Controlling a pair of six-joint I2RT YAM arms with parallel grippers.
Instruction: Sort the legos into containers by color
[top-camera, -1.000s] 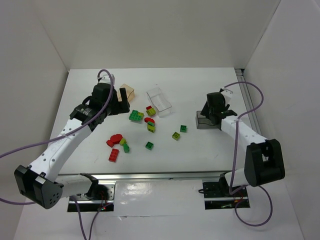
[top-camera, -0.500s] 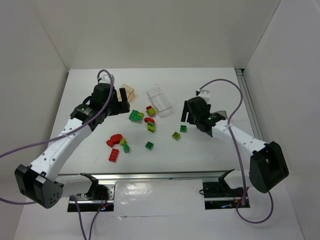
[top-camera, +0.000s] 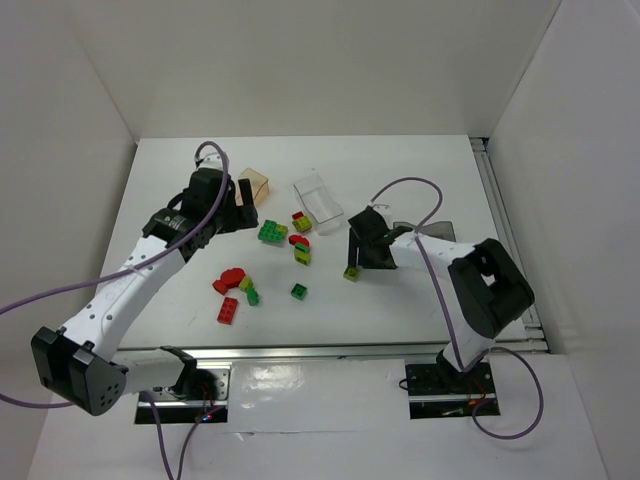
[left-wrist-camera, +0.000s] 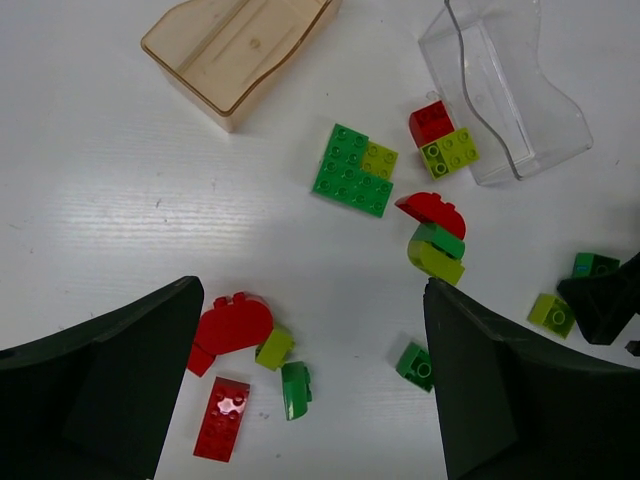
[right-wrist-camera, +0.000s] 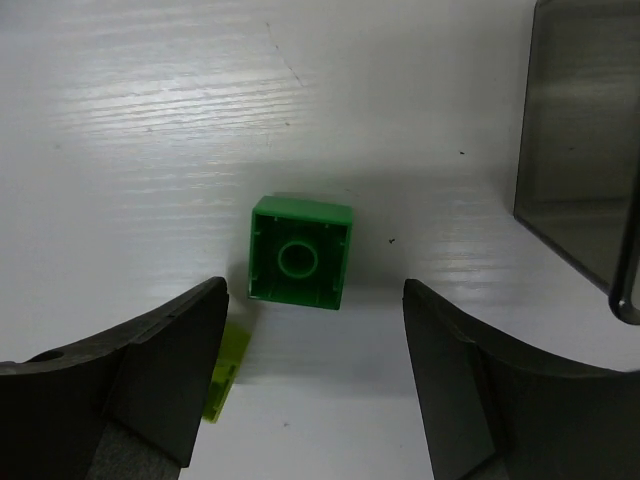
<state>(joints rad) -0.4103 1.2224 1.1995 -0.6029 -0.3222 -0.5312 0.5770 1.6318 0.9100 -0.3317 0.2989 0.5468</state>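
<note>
Green square lego (right-wrist-camera: 300, 267) lies with its hollow underside up.

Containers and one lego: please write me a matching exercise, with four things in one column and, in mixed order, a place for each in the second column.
Things
1. orange container
2. clear container
3. dark grey container
4. upside-down green brick

Places
A. below the open right gripper, seen between its fingers
B. a red brick lies right beside it
C. leftmost container in the top view
D. rightmost container in the top view

Pairs: 1-C, 2-B, 3-D, 4-A
</note>
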